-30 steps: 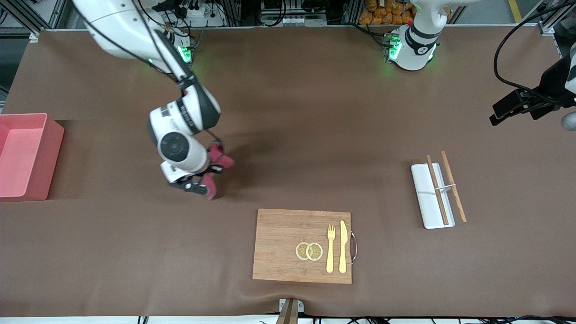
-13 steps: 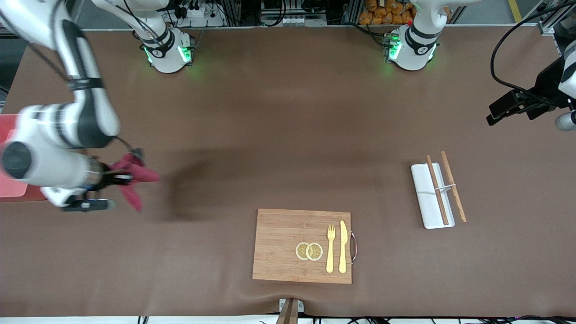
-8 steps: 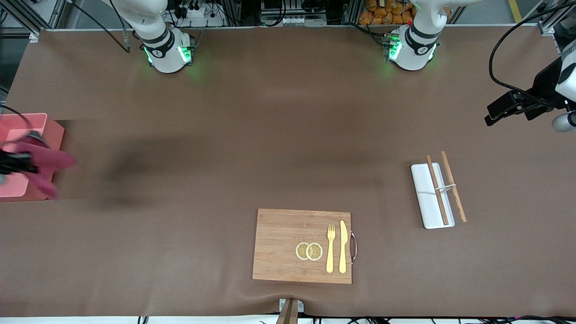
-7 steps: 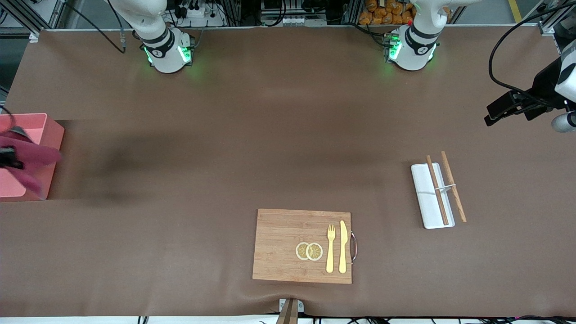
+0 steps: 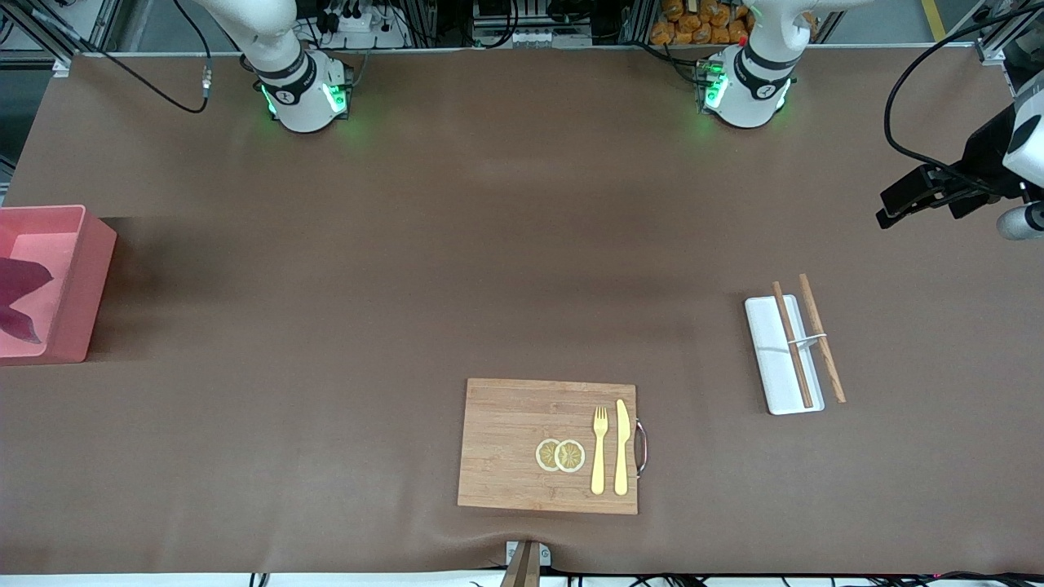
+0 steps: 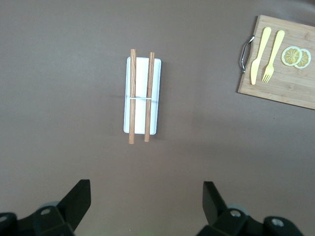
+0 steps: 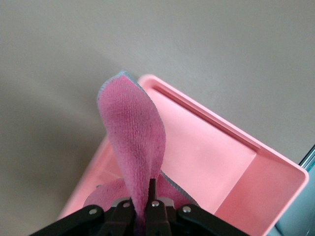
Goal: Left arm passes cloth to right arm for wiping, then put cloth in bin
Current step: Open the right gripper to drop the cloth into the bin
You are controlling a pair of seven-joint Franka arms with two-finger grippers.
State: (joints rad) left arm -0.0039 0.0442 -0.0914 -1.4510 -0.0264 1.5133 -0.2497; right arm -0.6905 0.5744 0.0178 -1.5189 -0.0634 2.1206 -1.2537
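The right gripper (image 7: 150, 209) is shut tight on the cloth (image 7: 133, 142) and holds it up in the air over the bin (image 7: 231, 162). In the right wrist view the pink cloth stands up from the fingers in a tall fold, with a thin grey edge showing, and the open pink bin is right under it. In the front view only a dark pink bit of the cloth (image 5: 18, 297) shows, over the inside of the bin (image 5: 81, 277). The bin sits at the right arm's end of the table (image 5: 408, 244).

The left arm waits. Its left gripper (image 6: 147, 206) hangs over the table at the left arm's end, and its 2 fingers (image 6: 78, 201) are spread wide apart with nothing between them.

Near that end lies a white tray (image 5: 779, 355) with 2 brown chopsticks (image 5: 807, 338) across it. The tray is well apart from the bin.

A wooden board (image 5: 506, 444) lies nearer to the front camera, about midway along the table. On it are 2 lemon slices (image 5: 559, 455), touching each other, and just beside them a yellow fork (image 5: 599, 448) and a yellow knife (image 5: 622, 447) side by side.
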